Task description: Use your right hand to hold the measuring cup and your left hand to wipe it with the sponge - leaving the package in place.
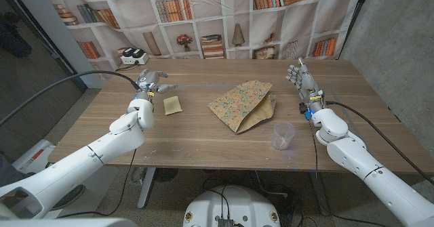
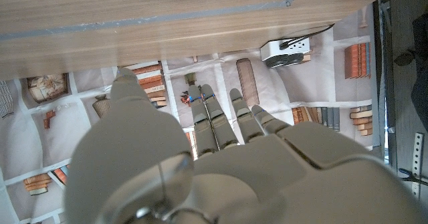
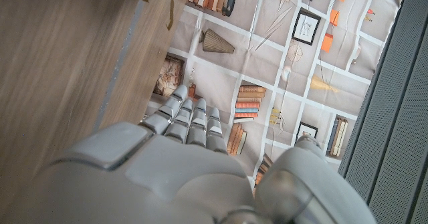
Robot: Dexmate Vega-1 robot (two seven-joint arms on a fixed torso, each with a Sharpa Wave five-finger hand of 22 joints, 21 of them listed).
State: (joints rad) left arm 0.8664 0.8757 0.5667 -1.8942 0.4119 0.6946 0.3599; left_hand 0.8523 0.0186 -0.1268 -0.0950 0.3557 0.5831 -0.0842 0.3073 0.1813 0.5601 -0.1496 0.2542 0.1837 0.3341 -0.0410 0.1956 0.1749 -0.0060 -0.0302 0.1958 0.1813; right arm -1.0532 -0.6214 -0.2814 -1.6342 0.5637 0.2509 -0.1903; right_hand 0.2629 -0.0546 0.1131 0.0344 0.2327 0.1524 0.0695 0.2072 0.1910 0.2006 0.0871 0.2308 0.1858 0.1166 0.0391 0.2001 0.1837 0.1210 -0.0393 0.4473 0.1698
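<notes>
A clear plastic measuring cup (image 1: 283, 135) stands upright near the table's front edge, right of centre. A tan sponge (image 1: 173, 104) lies on the wood at the left. Between them lies a brown patterned paper package (image 1: 244, 104). My left hand (image 1: 150, 83) hovers just left of and behind the sponge, fingers spread, holding nothing; its fingers (image 2: 214, 117) reach out past the table edge in the left wrist view. My right hand (image 1: 302, 76) is raised at the right, behind the cup, fingers extended and empty. Its fingers (image 3: 190, 120) show straight in the right wrist view.
The wooden table (image 1: 102, 132) carries a white and black device (image 1: 132, 56) at its back left corner. A bookshelf-print backdrop (image 1: 203, 17) hangs behind the table. A cable (image 1: 380, 129) runs along my right arm.
</notes>
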